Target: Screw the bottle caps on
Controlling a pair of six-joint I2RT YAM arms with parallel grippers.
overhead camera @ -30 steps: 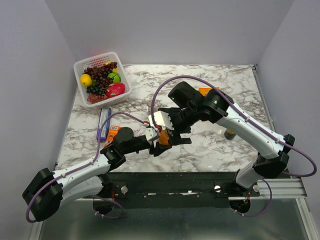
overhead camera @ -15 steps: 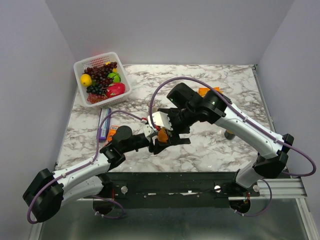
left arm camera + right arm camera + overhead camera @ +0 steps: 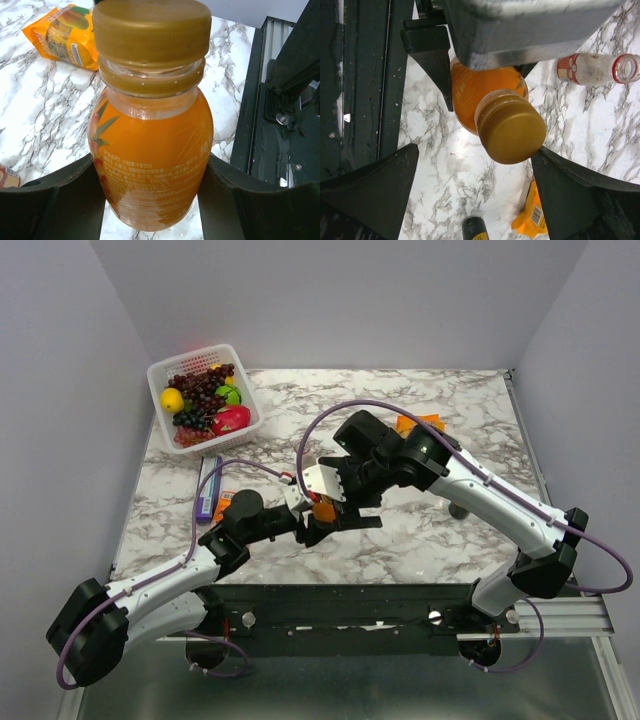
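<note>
The orange juice bottle [image 3: 150,160] is held by its body in my shut left gripper [image 3: 150,200], above the marble table. Its gold cap [image 3: 150,30] sits on the neck. In the right wrist view my right gripper [image 3: 476,150] is open around the cap [image 3: 512,132]; the right finger [image 3: 570,185] touches the cap's edge and the left finger stands well apart. Both grippers meet at the bottle [image 3: 323,510] in the top view. The clear bottle [image 3: 595,68] stands upright with its neck uncapped. The red cap is out of view.
A black can [image 3: 475,227] stands in front of the right arm, also in the top view [image 3: 459,509]. An orange pouch [image 3: 420,423] lies behind the right arm. A white fruit basket [image 3: 160,375] is at the back left, with a purple packet [image 3: 208,485] in front of it.
The bottle and both grippers have shifted slightly to the left. The left gripper stays shut on the bottle and the right gripper stays at the cap.
</note>
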